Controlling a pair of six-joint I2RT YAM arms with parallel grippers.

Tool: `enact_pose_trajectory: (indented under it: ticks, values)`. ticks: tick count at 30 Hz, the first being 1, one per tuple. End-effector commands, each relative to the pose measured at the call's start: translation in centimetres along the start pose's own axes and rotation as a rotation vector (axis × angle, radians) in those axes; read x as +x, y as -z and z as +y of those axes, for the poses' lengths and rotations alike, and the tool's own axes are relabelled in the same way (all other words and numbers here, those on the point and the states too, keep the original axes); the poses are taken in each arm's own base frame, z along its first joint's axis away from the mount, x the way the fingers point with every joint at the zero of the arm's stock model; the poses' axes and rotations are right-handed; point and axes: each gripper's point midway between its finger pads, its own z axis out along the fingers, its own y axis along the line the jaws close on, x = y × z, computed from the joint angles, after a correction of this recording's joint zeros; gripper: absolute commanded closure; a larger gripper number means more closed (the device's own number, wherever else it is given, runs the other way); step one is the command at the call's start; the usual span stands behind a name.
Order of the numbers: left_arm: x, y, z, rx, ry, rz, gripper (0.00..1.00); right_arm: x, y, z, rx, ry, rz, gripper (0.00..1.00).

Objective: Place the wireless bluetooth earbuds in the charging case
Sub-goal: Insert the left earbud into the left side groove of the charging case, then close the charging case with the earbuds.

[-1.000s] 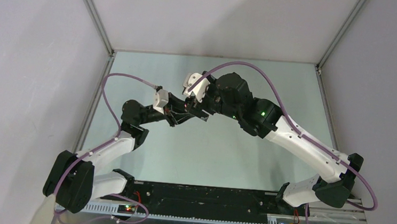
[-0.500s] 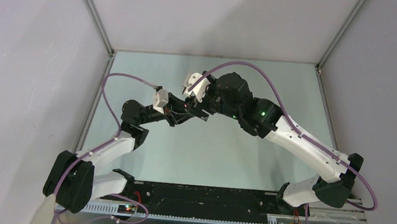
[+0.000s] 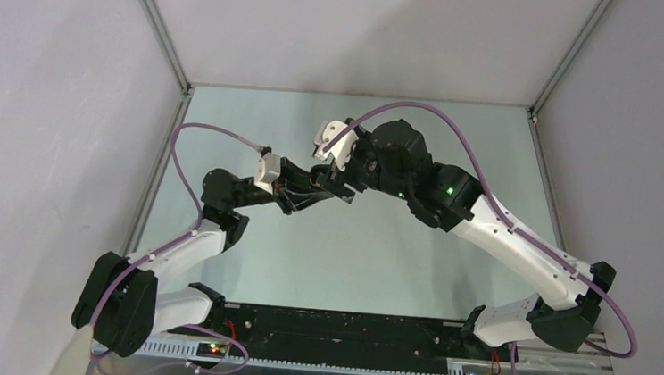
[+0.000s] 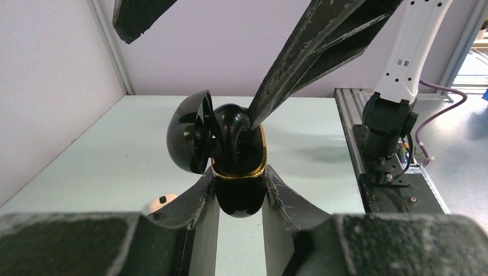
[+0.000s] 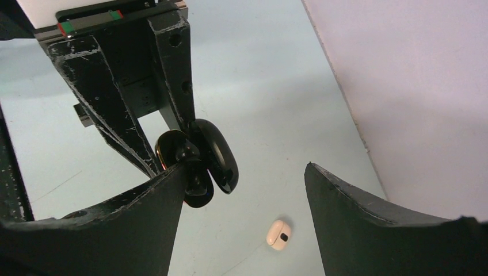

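My left gripper [image 4: 239, 175] is shut on a black charging case [image 4: 239, 190] with a gold rim, held above the table with its lid [image 4: 187, 132] swung open to the left. A black earbud [image 4: 230, 123] sticks up out of the case mouth. One finger [image 4: 299, 63] of my right gripper [image 5: 244, 168] comes down onto that earbud; the jaws stand wide apart with nothing between them. In the right wrist view the case [image 5: 195, 192] and earbud [image 5: 184, 150] sit against my left finger. In the top view both grippers [image 3: 310, 195] [image 3: 339, 188] meet mid-table. No other earbuds show.
A small peach-pink case [image 5: 279, 234], shut, lies on the pale green table [image 3: 377, 254] below the grippers; it also peeks out beside my left finger [image 4: 161, 201]. Grey walls and metal frame posts enclose the table on three sides.
The right arm's wrist has shifted slightly to the right and back over the held case. The left arm and the case have stayed put.
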Motion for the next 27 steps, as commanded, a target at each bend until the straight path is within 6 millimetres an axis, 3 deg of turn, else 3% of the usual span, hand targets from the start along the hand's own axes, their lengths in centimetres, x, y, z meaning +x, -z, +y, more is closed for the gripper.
enact_pose_trajectory:
  ticks: [1,9,12,20,27]
  values:
    - [-1.5,-0.1,-1.0,0.039,-0.051,-0.035,0.76,-3.1,2.0,-0.7,-0.002,-0.028,-0.097,0.2]
    - [-1.6,-0.1,-1.1,0.045,-0.049,-0.037,0.76,-3.5,2.6,-0.1,-0.049,-0.05,-0.117,0.2]
    - [-1.5,-0.1,-1.2,0.054,-0.051,-0.035,0.76,-3.9,3.1,-0.9,-0.021,-0.059,-0.124,0.2]
    - [-1.2,-0.3,-2.9,0.14,-0.045,-0.014,0.76,-2.4,3.7,-6.0,0.101,-0.156,-0.136,0.2]
    - [-0.6,-0.4,-3.2,0.16,-0.026,0.006,0.76,-1.0,2.2,-5.4,0.079,-0.131,-0.114,0.2]
